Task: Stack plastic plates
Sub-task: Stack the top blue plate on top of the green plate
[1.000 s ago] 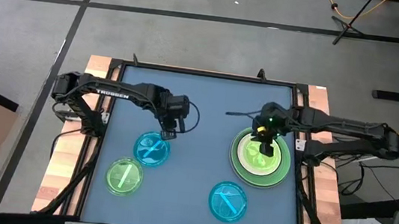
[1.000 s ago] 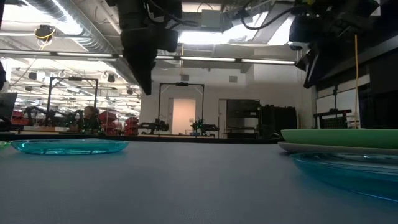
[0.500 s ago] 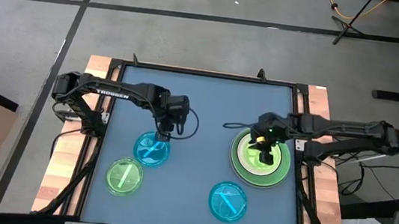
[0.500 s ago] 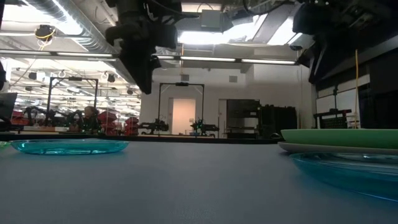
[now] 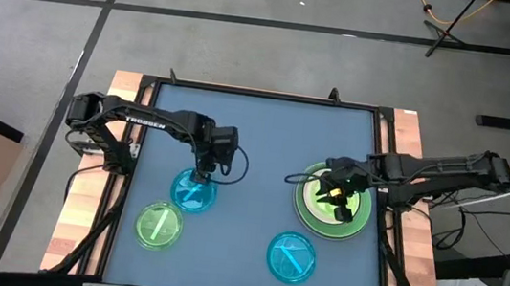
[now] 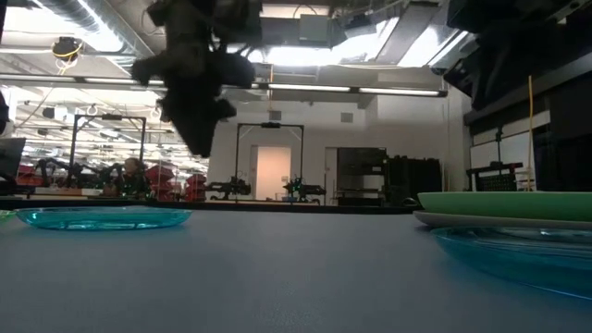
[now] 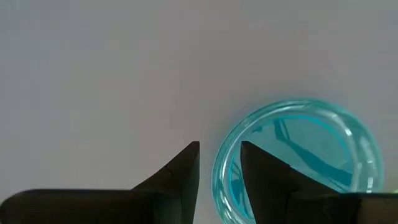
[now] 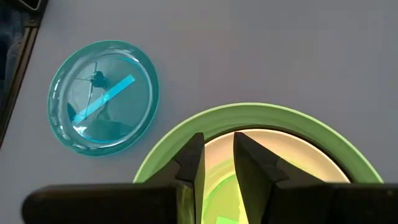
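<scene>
A small translucent blue plate (image 5: 193,194) (image 7: 298,155) lies flat on the table. My left gripper (image 5: 202,170) (image 7: 219,158) hovers over its far rim, open by a narrow gap, with one finger on either side of the rim line and clear above it in the low view (image 6: 199,148). At the right stands a stack (image 5: 357,222): a grey plate at the bottom, then light green (image 8: 261,118), white, and a small green one on top. My right gripper (image 5: 336,196) (image 8: 219,155) is above the stack, narrowly open and empty. No black plate shows.
A second small blue plate (image 5: 291,257) (image 8: 102,96) lies near the table's near edge, in front of the stack. A small translucent green plate (image 5: 159,225) lies near the left front. The blue mat between the plates is bare. A raised frame runs round the table.
My left gripper has moved toward the near edge and down over the blue plate's far rim, turning as it went. My right gripper has risen above the stack and shifted slightly toward the near edge. No plate has moved.
</scene>
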